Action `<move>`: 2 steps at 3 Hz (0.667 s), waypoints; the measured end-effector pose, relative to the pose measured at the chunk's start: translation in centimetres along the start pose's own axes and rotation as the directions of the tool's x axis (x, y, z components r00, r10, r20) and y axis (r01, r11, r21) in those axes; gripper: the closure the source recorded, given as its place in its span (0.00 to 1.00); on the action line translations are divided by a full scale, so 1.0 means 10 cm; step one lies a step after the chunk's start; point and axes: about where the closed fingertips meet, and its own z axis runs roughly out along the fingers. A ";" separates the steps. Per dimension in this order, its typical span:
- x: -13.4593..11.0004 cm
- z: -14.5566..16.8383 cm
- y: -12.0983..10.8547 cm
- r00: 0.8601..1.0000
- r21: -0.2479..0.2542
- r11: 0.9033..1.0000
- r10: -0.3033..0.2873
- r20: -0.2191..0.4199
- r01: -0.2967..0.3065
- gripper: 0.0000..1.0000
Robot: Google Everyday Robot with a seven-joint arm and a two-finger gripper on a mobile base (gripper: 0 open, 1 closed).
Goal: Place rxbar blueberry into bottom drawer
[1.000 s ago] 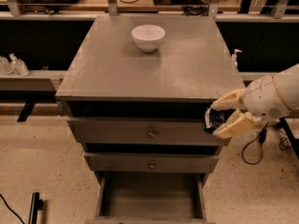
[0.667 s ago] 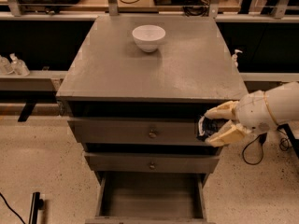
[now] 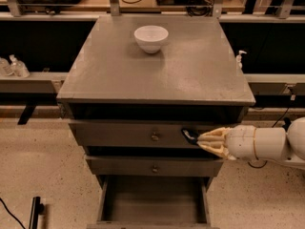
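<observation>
1. Left side: nothing on the task there. A black bar [image 3: 35, 213] lies on the floor, well clear of the cabinet.
2. Tabletop [image 3: 190, 75]: only a white bowl [image 3: 151, 37] near the back edge, same place as a second ago. Not involved.
3. Top drawer [image 3: 119, 135] and middle drawer [image 3: 119, 167] are both shut, with their knobs in the centre line.
4. Bottom drawer [image 3: 152, 202] is pulled out with a bare grey floor showing. It's open and ready to receive.
5. The rxbar blueberry [image 3: 189, 136] is a dark sliver at the fingertips, in front of the top drawer face, just right of its knob. It's not in any drawer yet and sits well above the target.
6. The gripper [image 3: 199, 139] comes in from the right at top-drawer height. The fingers [image 3: 215, 136] are clenched on the bar, which pokes out to the left.
7. Change over the last second: the gripper has come left and a bit down, from off the cabinet's right corner to in front of the drawer faces. The grip has held, the bar has travelled with it, and nothing else has moved.
8. My read: I'm mid-transport, past the corner. What's left is a descent past the middle drawer front, then moving in over the open box and letting go.
9. Risk: the bar could clip the middle drawer face or the drawer's right wall on the way down, so I need to stay out in front.
</observation>
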 end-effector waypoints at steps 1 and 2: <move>0.03 0.02 -0.18 1.000 0.068 0.998 -0.011 -0.007 0.012 1.00; 0.03 0.02 -0.18 1.000 0.067 0.998 -0.010 -0.008 0.011 1.00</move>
